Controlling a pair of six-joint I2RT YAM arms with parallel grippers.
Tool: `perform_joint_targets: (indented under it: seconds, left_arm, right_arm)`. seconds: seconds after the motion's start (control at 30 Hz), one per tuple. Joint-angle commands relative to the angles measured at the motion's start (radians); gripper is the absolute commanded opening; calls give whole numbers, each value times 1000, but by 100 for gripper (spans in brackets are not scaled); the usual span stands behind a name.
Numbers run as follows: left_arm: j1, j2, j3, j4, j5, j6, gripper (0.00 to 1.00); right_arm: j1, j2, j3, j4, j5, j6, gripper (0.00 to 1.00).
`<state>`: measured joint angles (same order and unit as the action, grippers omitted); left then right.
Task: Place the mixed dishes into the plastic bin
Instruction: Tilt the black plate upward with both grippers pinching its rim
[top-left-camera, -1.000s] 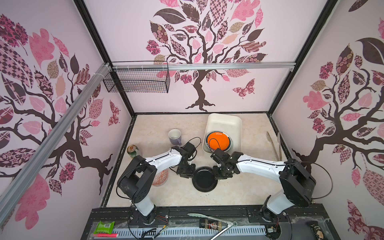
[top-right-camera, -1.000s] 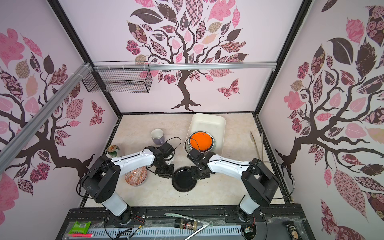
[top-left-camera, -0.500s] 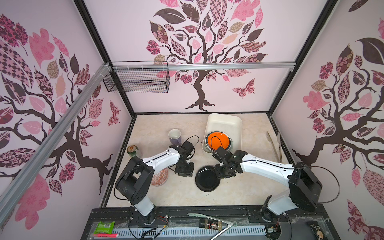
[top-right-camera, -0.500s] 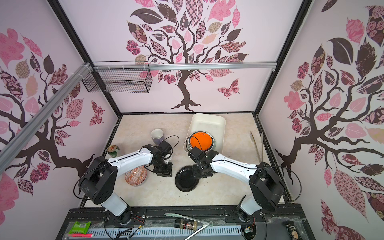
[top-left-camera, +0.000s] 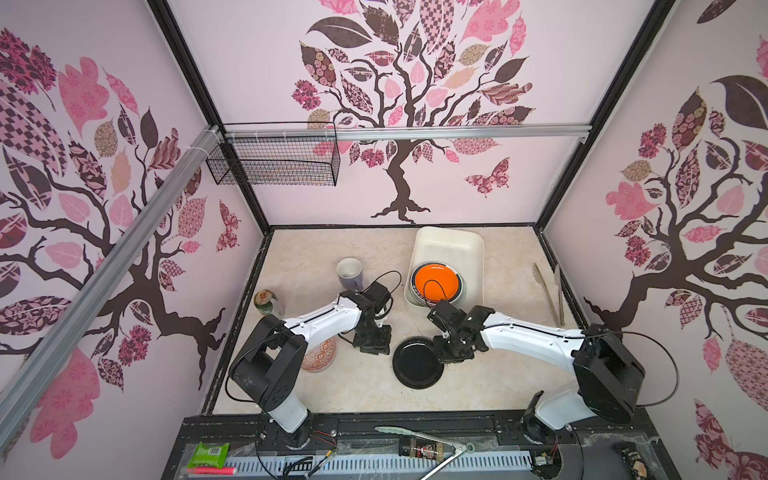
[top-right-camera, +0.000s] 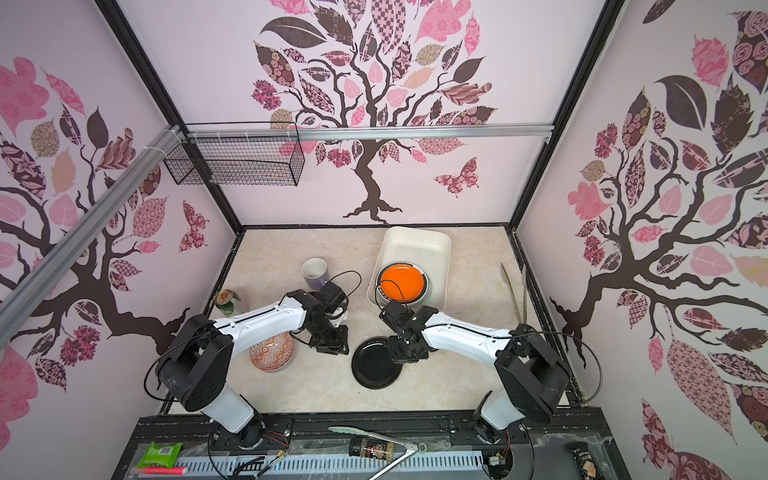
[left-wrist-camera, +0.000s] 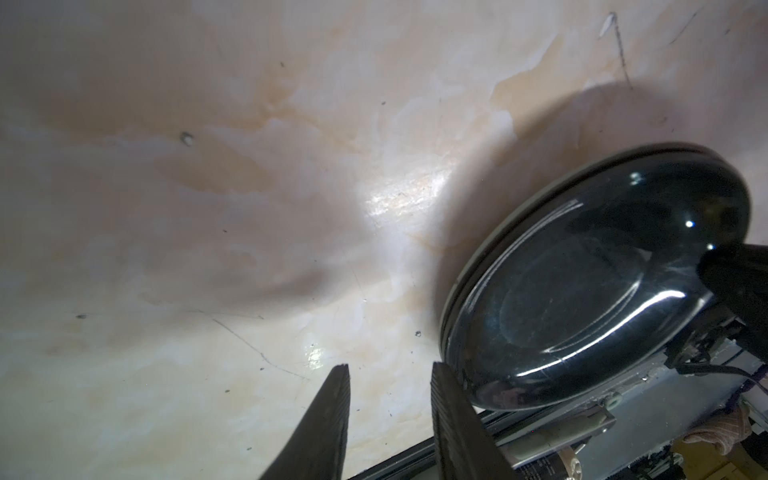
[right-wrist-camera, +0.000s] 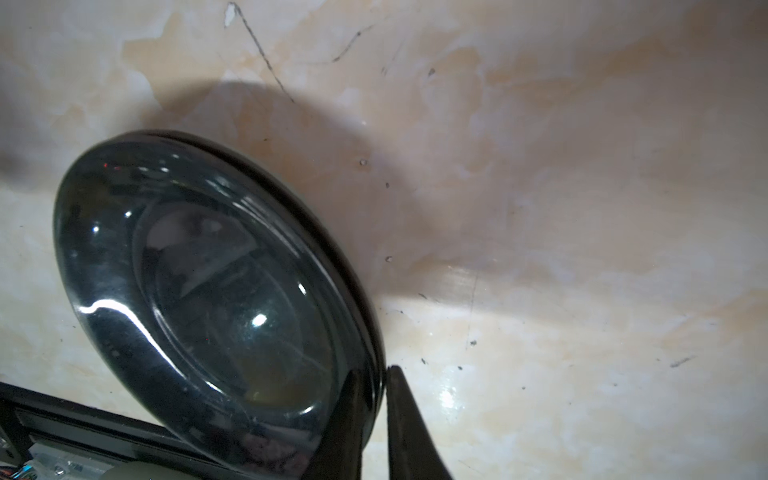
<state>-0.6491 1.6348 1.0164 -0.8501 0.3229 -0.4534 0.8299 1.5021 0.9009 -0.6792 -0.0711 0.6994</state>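
The black plate (top-left-camera: 415, 365) (top-right-camera: 374, 365) lies near the table's middle front, and the wrist views show it tilted over its own shadow. My right gripper (top-left-camera: 442, 352) (right-wrist-camera: 376, 372) is shut on its right rim, one finger inside and one outside. My left gripper (top-left-camera: 374, 347) (left-wrist-camera: 388, 365) stands open just left of the plate (left-wrist-camera: 582, 291), holding nothing. The plastic bin (top-left-camera: 449, 237) (top-right-camera: 415, 235) at the back holds the orange plate (top-left-camera: 436, 284) on a stack. The lavender mug (top-left-camera: 350, 272) and the red-patterned bowl (top-left-camera: 320, 353) are on the table at the left.
A green drink can (top-left-camera: 266, 303) stands by the left wall. Long wooden utensils (top-left-camera: 548, 295) lie along the right wall. A black wire basket (top-left-camera: 274, 160) hangs high at the back left. The table's black front rail (top-left-camera: 374, 419) runs just in front of the plate.
The right gripper has drawn the black plate a little to the right, away from the left gripper. The left gripper has stayed in place, open.
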Motion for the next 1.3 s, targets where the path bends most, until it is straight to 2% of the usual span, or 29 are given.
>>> perform_joint_targets:
  seconds: [0.0, 0.1, 0.17, 0.23, 0.33, 0.57, 0.83, 1.03, 1.27]
  left_arm:
    - [-23, 6, 61, 11, 14, -16, 36]
    - [-35, 13, 72, 10, 20, -21, 35]
    - [-41, 21, 74, 10, 21, -21, 33]
    - [-46, 27, 77, 10, 25, -20, 31]
    - [-50, 38, 78, 8, 29, -18, 27]
    - [-61, 53, 82, 4, 27, -10, 17]
    - [-79, 81, 103, -2, 19, 5, 12]
    - [-84, 106, 93, 17, 20, 2, 7]
    - [-88, 147, 100, 40, 31, -1, 6]
  right_arm:
    - [2, -13, 4, -34, 26, -5, 18]
    - [3, -13, 0, -35, 26, -3, 19]
    - [2, -15, -7, -24, 14, -4, 14]
    - [2, -14, -16, -6, -5, -7, 13]
    - [2, -4, -26, 8, -11, -3, 17]
    - [2, -3, -50, 21, -2, 13, 20]
    - [2, -14, -52, 11, 6, 23, 29]
    - [2, -38, -67, 5, 13, 40, 29]
    - [2, -77, -91, -10, 21, 55, 34]
